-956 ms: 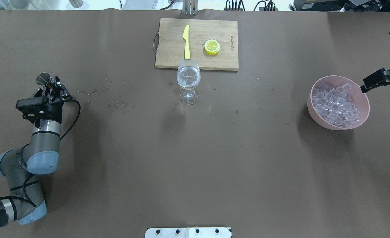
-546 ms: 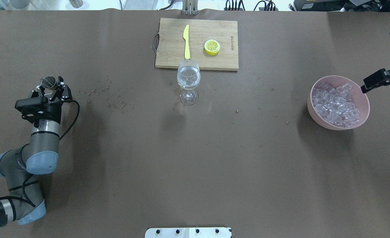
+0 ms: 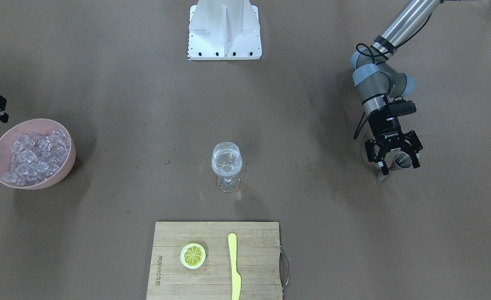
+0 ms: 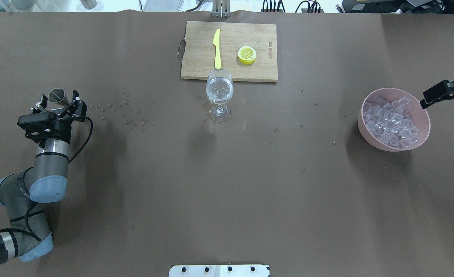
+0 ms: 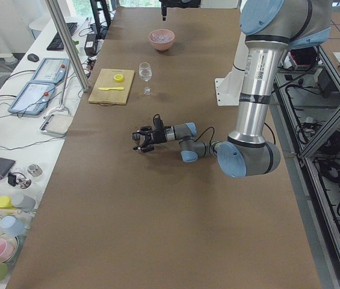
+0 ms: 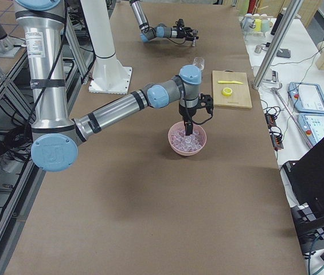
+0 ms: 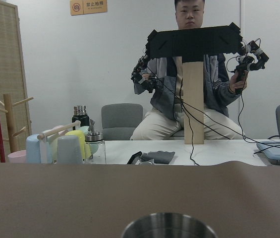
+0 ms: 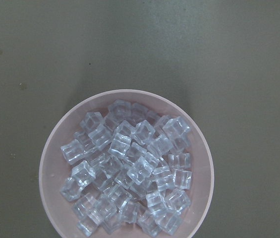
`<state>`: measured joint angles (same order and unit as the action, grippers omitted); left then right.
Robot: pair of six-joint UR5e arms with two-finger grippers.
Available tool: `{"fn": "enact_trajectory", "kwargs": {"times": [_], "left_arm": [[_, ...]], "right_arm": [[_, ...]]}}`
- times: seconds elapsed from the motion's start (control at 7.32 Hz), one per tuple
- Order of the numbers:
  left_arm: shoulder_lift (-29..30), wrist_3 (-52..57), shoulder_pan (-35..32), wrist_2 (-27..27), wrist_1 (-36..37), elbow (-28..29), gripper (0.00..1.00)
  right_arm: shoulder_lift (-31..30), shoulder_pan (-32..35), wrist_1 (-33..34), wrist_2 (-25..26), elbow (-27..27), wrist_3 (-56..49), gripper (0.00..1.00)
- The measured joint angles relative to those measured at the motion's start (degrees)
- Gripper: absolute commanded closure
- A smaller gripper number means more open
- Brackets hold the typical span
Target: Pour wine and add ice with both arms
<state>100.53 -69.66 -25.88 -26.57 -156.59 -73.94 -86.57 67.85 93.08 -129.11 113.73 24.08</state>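
Note:
A stemmed wine glass [image 4: 219, 90] with clear wine in it stands in front of the cutting board; it also shows in the front view [image 3: 227, 162]. My left gripper [image 4: 59, 100] is open at the table's left, its fingers apart on either side of a small metal cup [image 4: 57, 95]. The cup's rim shows at the bottom of the left wrist view [image 7: 168, 227]. A pink bowl [image 4: 365, 127] heaped with ice cubes [image 4: 390, 123] stands at the right. My right gripper [image 6: 187, 125] hangs over the bowl; it is open. The right wrist view looks straight down on the ice [image 8: 130, 168].
A wooden cutting board [image 4: 250, 73] at the back holds a yellow knife [image 4: 216, 48] and a lemon slice [image 4: 247, 54]. Small crumbs [image 4: 134, 121] lie between the cup and the glass. The white pedestal [image 3: 224, 29] stands at the robot's side.
My left gripper has opened off the metal cup, which now stands between the spread fingers, a little further right. The right arm, glass and bowl have not moved.

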Motion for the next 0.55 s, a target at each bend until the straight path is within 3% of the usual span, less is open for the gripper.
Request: {"fn": "enact_trajectory", "kwargs": {"times": [0.55], "left_arm": [[-4.23, 0.31, -0.05, -1.38, 0.02, -5.64, 0.02]], "right_arm": [[-0.24, 0.00, 0.00, 0.13, -0.01, 0.00, 0.00]]}}
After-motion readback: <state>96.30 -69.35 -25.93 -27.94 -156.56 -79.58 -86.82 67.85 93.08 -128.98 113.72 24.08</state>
